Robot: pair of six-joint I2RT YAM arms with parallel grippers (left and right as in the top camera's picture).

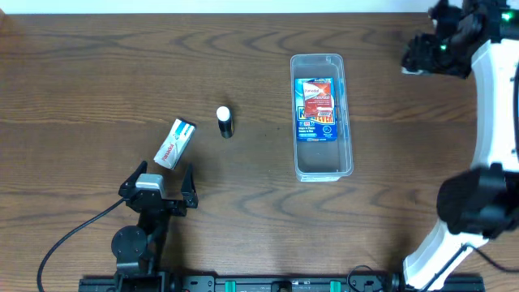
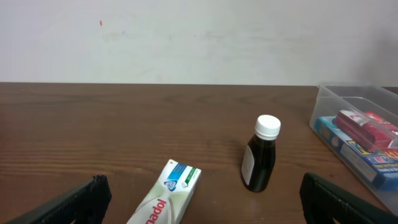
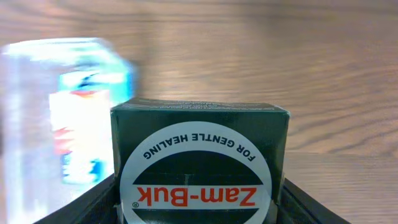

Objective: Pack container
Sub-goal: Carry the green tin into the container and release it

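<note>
The clear plastic container lies lengthwise at centre right of the table, with a red and blue packet inside; it also shows in the left wrist view and, blurred, in the right wrist view. My right gripper is raised at the far right, to the right of the container, and is shut on a dark green Zam-Buk box. My left gripper is open and empty near the front left, just in front of a white Panadol box. A dark bottle with a white cap stands between the Panadol box and the container.
The table is dark wood. A black cable runs from the left arm base at the front. The white right arm arcs along the right edge.
</note>
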